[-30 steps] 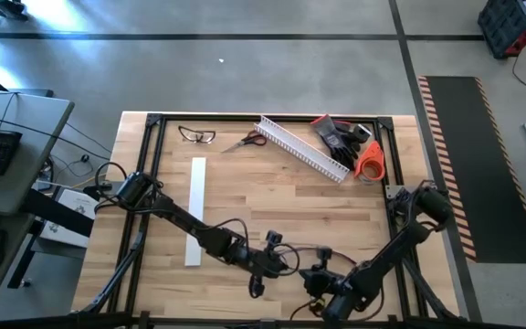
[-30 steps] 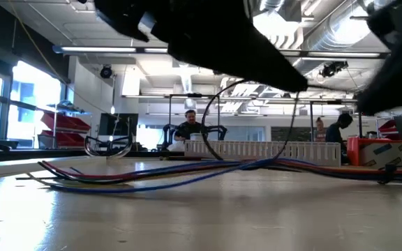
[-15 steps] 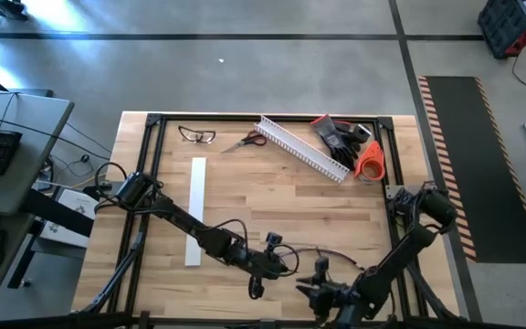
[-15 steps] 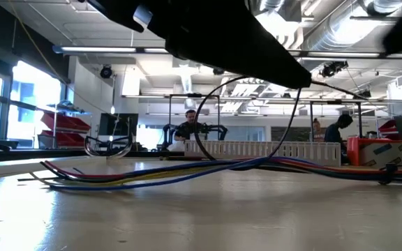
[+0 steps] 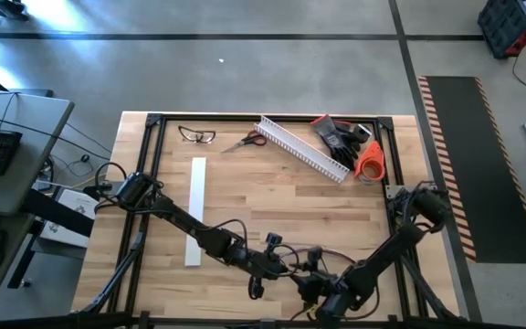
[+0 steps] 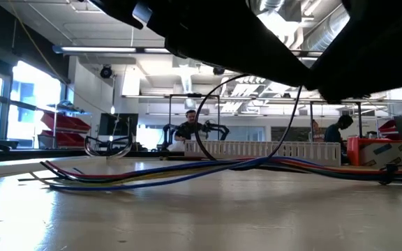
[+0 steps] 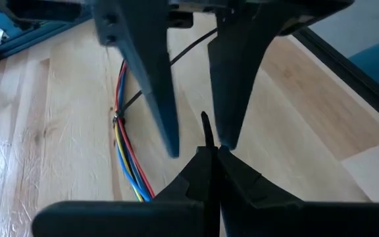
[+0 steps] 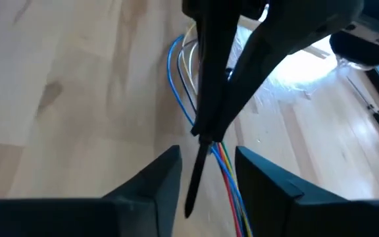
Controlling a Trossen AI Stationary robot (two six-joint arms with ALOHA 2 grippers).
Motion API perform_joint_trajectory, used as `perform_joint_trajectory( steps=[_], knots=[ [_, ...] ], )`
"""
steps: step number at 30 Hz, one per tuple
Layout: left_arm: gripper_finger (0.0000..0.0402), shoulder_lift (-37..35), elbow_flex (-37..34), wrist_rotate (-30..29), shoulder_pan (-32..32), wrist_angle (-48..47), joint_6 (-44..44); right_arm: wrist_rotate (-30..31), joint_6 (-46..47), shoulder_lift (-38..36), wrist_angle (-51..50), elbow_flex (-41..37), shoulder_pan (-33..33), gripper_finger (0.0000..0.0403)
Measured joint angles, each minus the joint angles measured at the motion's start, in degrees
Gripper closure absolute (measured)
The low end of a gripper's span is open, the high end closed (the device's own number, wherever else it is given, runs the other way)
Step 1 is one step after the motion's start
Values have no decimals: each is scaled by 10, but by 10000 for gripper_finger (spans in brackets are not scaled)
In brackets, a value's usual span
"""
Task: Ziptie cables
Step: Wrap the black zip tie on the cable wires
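A light wooden tabletop (image 5: 272, 201) stands on a grey concrete floor (image 5: 245, 73) beside a hazard-striped mat (image 5: 468, 155). Bright windows (image 6: 19, 97) light the workshop, ceiling ducts (image 6: 285, 21) run overhead, and two people (image 6: 190, 125) sit working beyond.

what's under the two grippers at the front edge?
Under the left gripper, shut on a ziptie, and the open right gripper, the cables lie on the table. The arms cover how far the bundle runs beneath them.
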Motion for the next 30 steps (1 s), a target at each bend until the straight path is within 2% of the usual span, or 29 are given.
perform_joint_trajectory(
  steps=[8, 15, 25, 30],
  knots=[
    [401, 0, 0, -1, 0, 4, -1, -7, 0, 17, 12, 0, 0, 340],
    [401, 0, 0, 1, 0, 4, -5, 21, 0, 20, 20, 0, 9, 381],
    [401, 0, 0, 1, 0, 4, -5, 20, 5, 20, 20, 0, 12, 370],
    [401, 0, 0, 1, 0, 4, -5, 18, 9, 20, 20, 0, 15, 330]
  ],
)
